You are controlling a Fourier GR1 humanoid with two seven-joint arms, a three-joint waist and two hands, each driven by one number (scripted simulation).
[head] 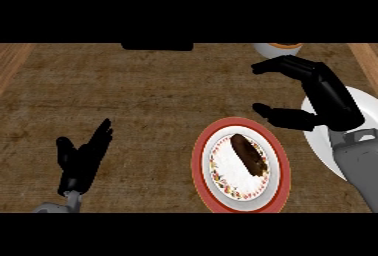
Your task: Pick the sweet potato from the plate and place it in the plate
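The right hand point(325, 95), black and jointed on a grey forearm, hangs above the brown, rough-textured counter top point(148, 100) with its fingers point(284, 65) and thumb point(280, 116) spread wide apart, forming an open curve that faces the view's left. It holds nothing. Just below and to the left of its thumb lies the red-rimmed round plate with a white centre and a flecked patterned band point(201, 165). On that plate, toward its upper right part, rests the dark brown, elongated sweet potato point(248, 154), lying at a slant with its upper end pointing to the upper left; the thumb and the sweet potato are near each other but apart.

Under the right hand's wrist and forearm, at the view's right edge, sits a plain white round plate point(319, 135), partly hidden by the arm. Its left rim lies just beside the red-rimmed plate's right rim. Beyond the right hand's fingers, at the counter's far edge, part of a pale round dish with orange inside point(277, 48) shows, cut off by the view's top.

The left hand point(83, 160), black too, shows at the lower left, well apart from both plates, open with its fingers straight and pointing up, resting and empty.
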